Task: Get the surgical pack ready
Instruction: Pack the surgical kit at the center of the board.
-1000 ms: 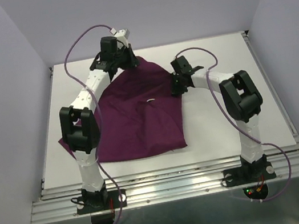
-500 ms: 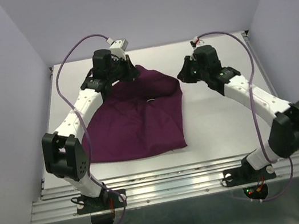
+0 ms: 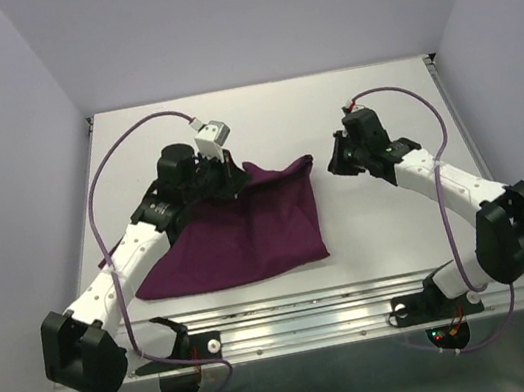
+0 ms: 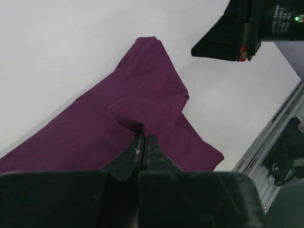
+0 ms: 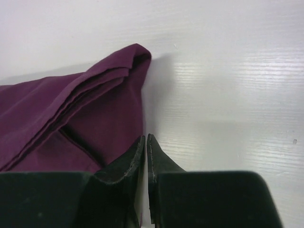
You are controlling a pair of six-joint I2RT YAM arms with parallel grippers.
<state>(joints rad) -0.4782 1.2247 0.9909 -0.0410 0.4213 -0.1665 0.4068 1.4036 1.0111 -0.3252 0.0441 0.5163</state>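
The purple drape (image 3: 248, 234) lies folded on the left half of the white table (image 3: 391, 234). The left gripper (image 4: 144, 137) is clamped on a raised fold near its far edge. The right gripper (image 5: 146, 138) sits just beside the cloth's right corner, jaws all but closed on nothing.

White table (image 3: 401, 232), aluminium rail (image 3: 305, 325) along near edge.
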